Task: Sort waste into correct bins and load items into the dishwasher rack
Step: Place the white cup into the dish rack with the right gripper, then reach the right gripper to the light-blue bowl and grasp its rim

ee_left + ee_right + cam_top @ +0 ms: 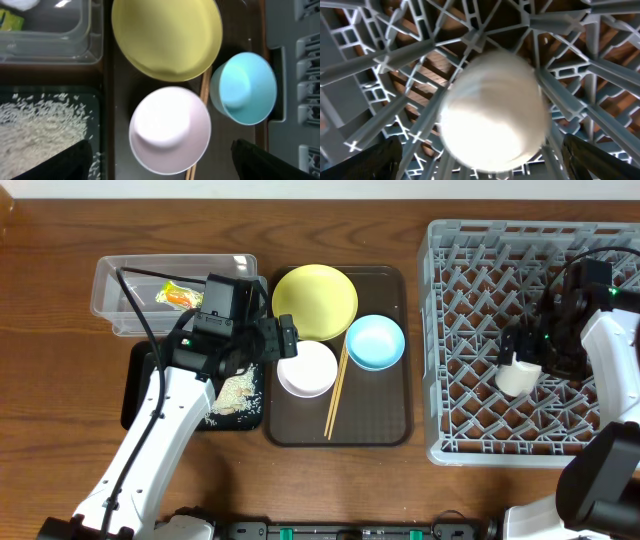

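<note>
Fingers of your right gripper are standing wide apart, released, gripping nothing. It is hovering right over the small white cup, which is sitting among the pegs of the dishwasher rack, near its middle; the wrist view is showing the cup blurred. Your left gripper is also hanging open and empty, above the white bowl on the brown serving tray. The yellow plate, the light blue bowl and the chopsticks are lying on that tray too, the chopsticks running between the two bowls. Rice grains are lying in the black tray, and the wrapper is lying in the clear tub.
</note>
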Controlling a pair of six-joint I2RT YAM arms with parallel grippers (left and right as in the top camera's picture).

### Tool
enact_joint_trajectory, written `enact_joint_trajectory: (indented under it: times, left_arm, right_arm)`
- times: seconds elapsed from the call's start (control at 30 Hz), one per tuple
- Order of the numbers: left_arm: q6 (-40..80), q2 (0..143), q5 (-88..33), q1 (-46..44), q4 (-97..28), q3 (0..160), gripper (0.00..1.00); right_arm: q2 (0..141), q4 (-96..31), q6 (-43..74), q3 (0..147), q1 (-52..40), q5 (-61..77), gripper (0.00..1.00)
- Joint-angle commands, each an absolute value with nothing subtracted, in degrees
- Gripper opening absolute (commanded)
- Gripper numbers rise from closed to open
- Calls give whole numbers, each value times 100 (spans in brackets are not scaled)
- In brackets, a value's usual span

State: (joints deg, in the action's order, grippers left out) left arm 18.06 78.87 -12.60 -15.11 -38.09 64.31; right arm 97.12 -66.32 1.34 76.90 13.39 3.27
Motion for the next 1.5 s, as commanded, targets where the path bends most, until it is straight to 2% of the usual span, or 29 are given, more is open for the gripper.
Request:
enact_joint_trajectory:
  times: [0.0,0.27,0.4,0.5,0.63,0.83,1.13,1.23,1.47]
  left_arm:
    - [1761,7865,-803,-1500,-4032,6484,91]
    - [1800,7865,-45,-1500,-4803,6484,91]
    - [1988,7863,172,-1483,-4952,6484,91]
    - [2685,7863,436,-1341,-5144,6484,91]
    - [3264,7852,410,-958,-5334,6484,92]
    - [3334,7852,301,-386,-5548,6484,94]
    - [3332,7854,303,-248,-5590,6484,95]
    - [3332,7854,303,-248,-5590,6484,95]
    - [3332,7854,303,-248,-5588,6484,95]
  right_arm:
    - [9706,-6619,187,7789,1396,556,99]
    - [9574,-6600,161,8565,1153,934,98]
    - [9465,-6235,-272,8978,707,1461,90]
    - [9450,-5861,-1000,9078,139,1855,83]
    - [9555,-5577,-1667,9015,-642,1809,81]
    - [10009,-5061,-1671,8945,-1522,1319,79]
    - [11113,-4611,-1452,8945,-2073,766,73]
    - [11465,-4582,-1256,8945,-2075,705,69]
    - [11972,-4532,-937,8945,-2069,268,49]
